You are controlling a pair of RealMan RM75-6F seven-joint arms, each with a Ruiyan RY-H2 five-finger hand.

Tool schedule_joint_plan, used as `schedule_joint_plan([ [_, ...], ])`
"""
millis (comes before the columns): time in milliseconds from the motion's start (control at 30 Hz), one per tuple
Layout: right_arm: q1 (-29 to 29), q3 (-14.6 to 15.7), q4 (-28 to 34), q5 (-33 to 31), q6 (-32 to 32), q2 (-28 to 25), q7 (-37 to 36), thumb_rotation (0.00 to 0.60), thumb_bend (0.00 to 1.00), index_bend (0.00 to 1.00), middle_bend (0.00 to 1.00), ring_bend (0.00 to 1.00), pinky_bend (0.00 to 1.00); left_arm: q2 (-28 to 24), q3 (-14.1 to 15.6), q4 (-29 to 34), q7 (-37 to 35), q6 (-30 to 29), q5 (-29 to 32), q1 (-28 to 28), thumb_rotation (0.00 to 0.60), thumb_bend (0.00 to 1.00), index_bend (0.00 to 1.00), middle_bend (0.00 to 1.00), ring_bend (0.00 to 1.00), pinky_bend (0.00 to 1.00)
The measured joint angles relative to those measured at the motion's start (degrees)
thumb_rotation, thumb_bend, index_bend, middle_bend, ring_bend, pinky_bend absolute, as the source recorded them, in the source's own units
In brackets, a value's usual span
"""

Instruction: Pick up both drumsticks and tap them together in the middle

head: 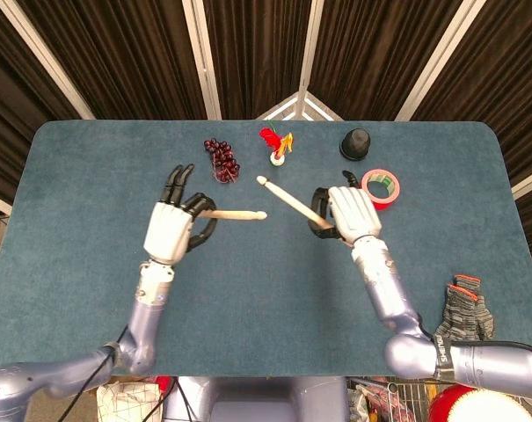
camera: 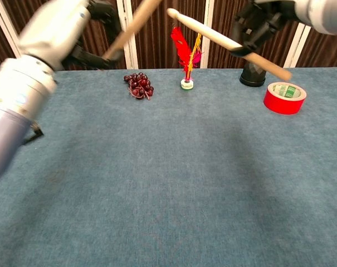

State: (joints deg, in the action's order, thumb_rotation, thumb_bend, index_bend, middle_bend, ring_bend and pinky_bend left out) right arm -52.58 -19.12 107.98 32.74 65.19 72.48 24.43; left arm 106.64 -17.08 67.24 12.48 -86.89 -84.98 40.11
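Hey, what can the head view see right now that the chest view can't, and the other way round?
Only the head view shows the striped glove at the table's right edge, the whole left drumstick and both forearms. Only the chest view shows the sticks raised well above the table. Both show the left hand, the right hand, the right drumstick, grapes, red tape and shuttlecock.

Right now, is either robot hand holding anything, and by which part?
Yes. The left robot hand grips one pale wooden drumstick at its butt end; the right robot hand grips the other wooden drumstick near its butt end.
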Motion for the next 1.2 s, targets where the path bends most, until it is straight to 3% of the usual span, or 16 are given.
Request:
schedule_joint_plan([
  [267,4.9,4.7,-7.6,8.4,-2.6,-0.7,-5.7,0.600,0.50,0.74,0.67,0.56,0.04,-14.9,2.9,9.0,3.2,-0.6,-1.1,-5.5,0.600,0.50,0.59,0.56,0.04,0.00],
  [500,8.7,9.7,-13.4,20.4,-2.9,0.3,-9.4,0.600,0.50,0.74,0.67,0.56,0.04,-27.0,7.9,13.4,5.0,2.2,-0.5,-11.3,0.600,0.50,0.59,0.56,0.04,0.00],
  [833,15.0,18.3,-26.4,38.9,1.7,6.4,-15.2,0.600,0.50,0.74,0.67,0.52,0.04,-30.1,13.3,9.6,3.7,7.6,0.4,-14.3,0.600,0.50,0.59,0.56,0.04,0.00],
  [1200,19.5,22.1,-34.5,45.7,3.1,10.5,-20.0,0.600,0.50,0.74,0.67,0.51,0.04,-27.7,15.7,-1.0,-2.1,12.2,1.1,-15.9,0.600,0.50,0.59,0.56,0.04,0.00],
])
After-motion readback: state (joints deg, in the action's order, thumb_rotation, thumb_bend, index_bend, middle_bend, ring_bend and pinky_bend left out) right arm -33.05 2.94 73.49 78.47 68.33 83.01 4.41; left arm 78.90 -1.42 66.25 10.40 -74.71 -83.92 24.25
